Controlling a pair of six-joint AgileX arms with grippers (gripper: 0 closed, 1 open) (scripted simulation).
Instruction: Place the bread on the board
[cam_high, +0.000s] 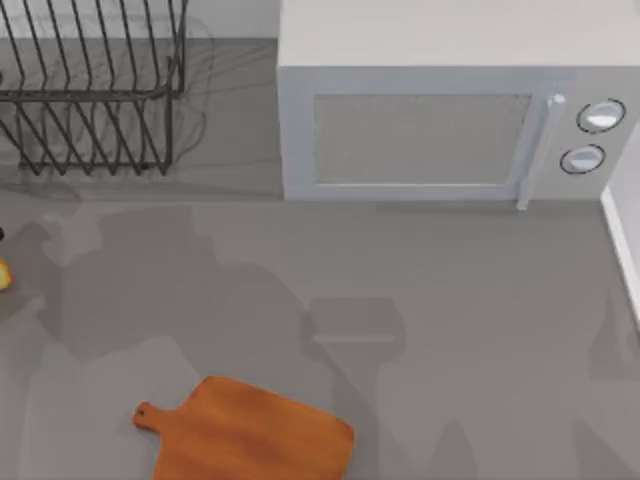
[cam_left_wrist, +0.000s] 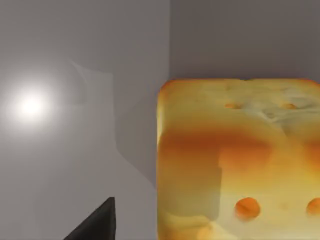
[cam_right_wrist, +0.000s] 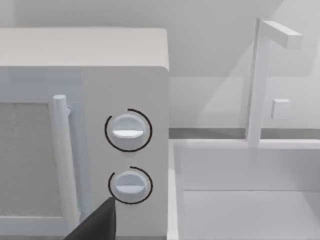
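The bread (cam_left_wrist: 240, 160) looms close in the left wrist view, a pale yellow chunk with golden-orange crust, lying on the grey table. A dark tip of my left gripper (cam_left_wrist: 95, 225) shows just beside it, with a gap between them. In the top view a sliver of the bread (cam_high: 3, 275) peeks in at the table's far left edge. The board (cam_high: 250, 435), orange-brown with a short knobbed handle, lies flat at the front, left of centre, with nothing on it. A dark tip of my right gripper (cam_right_wrist: 95, 222) faces the microwave's knobs.
A white microwave (cam_high: 440, 120) stands at the back, centre to right. A black wire dish rack (cam_high: 90, 90) stands at the back left. A white sink basin (cam_right_wrist: 245, 190) with a tap lies at the right edge.
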